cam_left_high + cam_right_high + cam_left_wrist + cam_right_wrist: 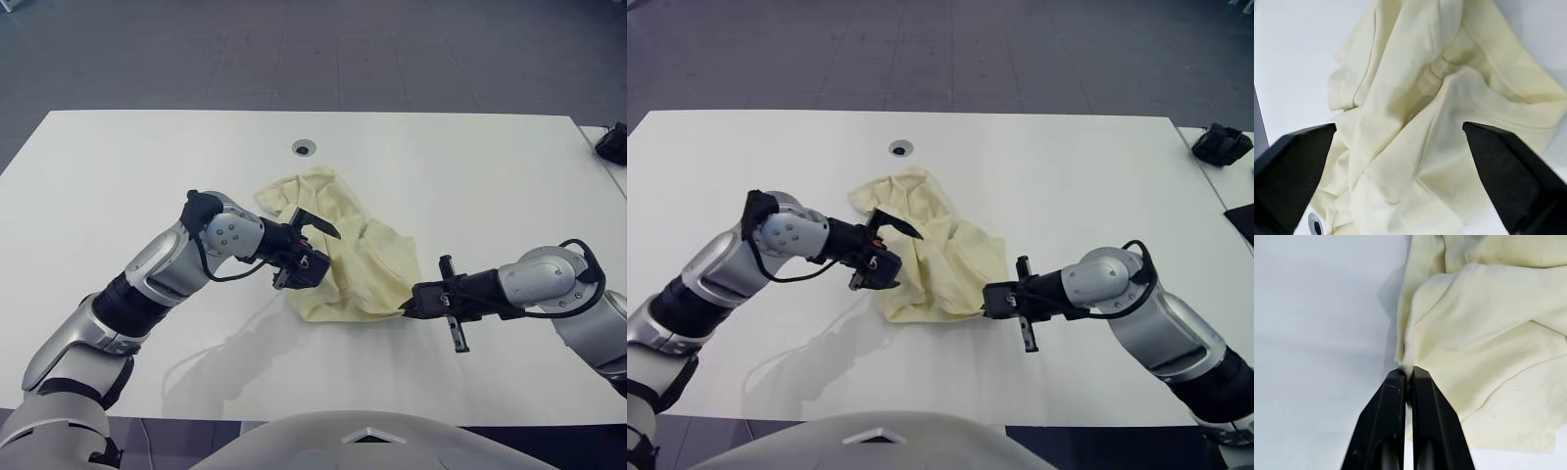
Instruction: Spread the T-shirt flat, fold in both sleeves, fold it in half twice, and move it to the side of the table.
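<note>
Crumpled T-shirt (345, 257) on white surface (147, 166); left gripper (1399, 128) fingers wide apart above it; right gripper (1406, 373) fingers pinching its edge

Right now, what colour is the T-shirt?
Plain pale yellow T-shirt, clearest in the left wrist view.

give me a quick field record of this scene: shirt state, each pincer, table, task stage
T-shirt: pale yellow, crumpled in a heap, not spread flat
left pincer: open, at the heap's left side
right pincer: shut on the T-shirt's near right edge
table: white, with a round hole beyond the heap
task stage: spreading not yet done, no folds made
</note>
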`<state>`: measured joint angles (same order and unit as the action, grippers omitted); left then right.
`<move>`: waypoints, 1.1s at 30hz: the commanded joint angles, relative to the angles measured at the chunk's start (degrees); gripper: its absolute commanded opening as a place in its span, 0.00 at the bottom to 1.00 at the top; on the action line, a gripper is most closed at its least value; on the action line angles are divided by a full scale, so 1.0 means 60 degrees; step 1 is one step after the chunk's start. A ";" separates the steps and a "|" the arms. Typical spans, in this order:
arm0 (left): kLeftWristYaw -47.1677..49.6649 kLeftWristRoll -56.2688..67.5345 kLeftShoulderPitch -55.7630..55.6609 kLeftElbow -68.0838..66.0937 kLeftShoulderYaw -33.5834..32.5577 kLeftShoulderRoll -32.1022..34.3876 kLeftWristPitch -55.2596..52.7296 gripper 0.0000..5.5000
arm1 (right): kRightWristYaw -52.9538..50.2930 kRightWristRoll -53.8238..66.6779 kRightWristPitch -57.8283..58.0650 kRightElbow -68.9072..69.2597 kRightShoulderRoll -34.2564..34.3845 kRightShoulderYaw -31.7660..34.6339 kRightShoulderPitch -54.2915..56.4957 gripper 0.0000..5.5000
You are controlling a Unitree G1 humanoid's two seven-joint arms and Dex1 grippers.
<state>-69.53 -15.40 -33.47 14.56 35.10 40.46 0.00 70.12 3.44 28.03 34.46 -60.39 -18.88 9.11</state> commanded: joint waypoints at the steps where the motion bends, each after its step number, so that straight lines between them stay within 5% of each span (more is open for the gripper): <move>1: -0.0364 -0.0335 -0.0006 -0.0179 0.0230 0.0097 0.0369 0.72 | 0.0043 -0.0075 -0.0098 -0.0087 0.0015 -0.0070 0.0231 0.00; 24: 0.0076 -0.0971 0.0639 -0.0347 -0.0265 -0.0182 0.0029 0.02 | 0.0039 -0.0184 -0.0403 -0.0320 -0.0003 -0.0152 0.0355 0.00; 33: 0.0124 0.0262 0.0055 -0.0596 -0.2210 0.0222 -0.1119 0.00 | -0.0027 -0.0384 -0.1054 -0.1921 0.0081 0.0401 0.1668 0.00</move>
<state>-68.79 -15.99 -30.00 13.20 26.41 39.60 -5.45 70.43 2.08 23.50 27.68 -60.32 -18.53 14.53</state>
